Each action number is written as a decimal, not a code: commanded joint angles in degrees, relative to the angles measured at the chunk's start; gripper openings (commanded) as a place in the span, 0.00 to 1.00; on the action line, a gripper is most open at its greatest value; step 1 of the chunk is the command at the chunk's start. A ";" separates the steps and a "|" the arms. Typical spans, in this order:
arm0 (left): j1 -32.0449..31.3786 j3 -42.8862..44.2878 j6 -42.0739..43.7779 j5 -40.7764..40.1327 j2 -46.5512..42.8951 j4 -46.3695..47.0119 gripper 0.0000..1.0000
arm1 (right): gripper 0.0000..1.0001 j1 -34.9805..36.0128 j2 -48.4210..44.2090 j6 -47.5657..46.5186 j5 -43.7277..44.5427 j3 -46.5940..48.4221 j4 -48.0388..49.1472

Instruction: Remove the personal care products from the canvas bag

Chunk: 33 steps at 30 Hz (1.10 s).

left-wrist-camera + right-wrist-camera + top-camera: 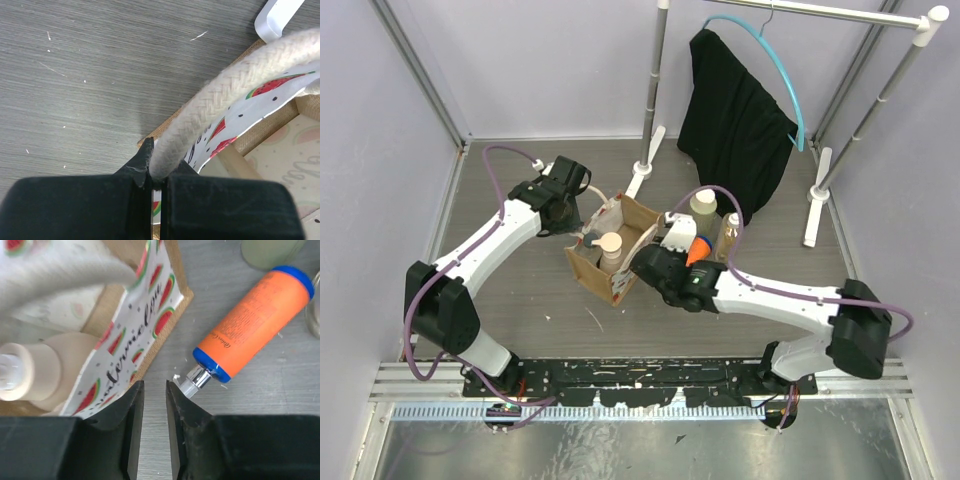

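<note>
Top external: black garment (735,120) well behind canvas bag (582,268)

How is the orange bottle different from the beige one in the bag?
The orange bottle lies on its side on the table, outside the canvas bag; the beige bottle sits inside the bag. The orange bottle is bright, with blue ends and writing; the beige bottle is pale and plain. The orange bottle's tip is silver, the beige bottle's top whitish. Both are round bottles.
</note>
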 commanded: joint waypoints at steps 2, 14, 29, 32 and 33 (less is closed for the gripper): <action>-0.08 -1.15 -0.56 1.29 -0.17 -2.15 0.01 | 0.32 0.04 4.66 5.50 -0.97 -0.86 1.29; -0.08 -1.57 -0.06 0.42 -0.87 -2.32 0.02 | 0.52 0.03 8.26 20.08 0.32 -3.99 -0.29; -0.08 -1.91 0.54 0.47 -0.64 -2.04 0.01 | 0.47 -1.23 11.53 25.85 -1.26 -8.40 4.94; -0.08 -2.13 0.70 0.34 -0.77 -2.04 0.01 | 0.46 -1.57 12.32 25.84 -1.22 -8.73 6.14; -0.08 -2.12 0.79 0.24 -0.85 -2.04 0.01 | 0.46 -1.55 12.65 26.00 -0.98 -8.79 6.14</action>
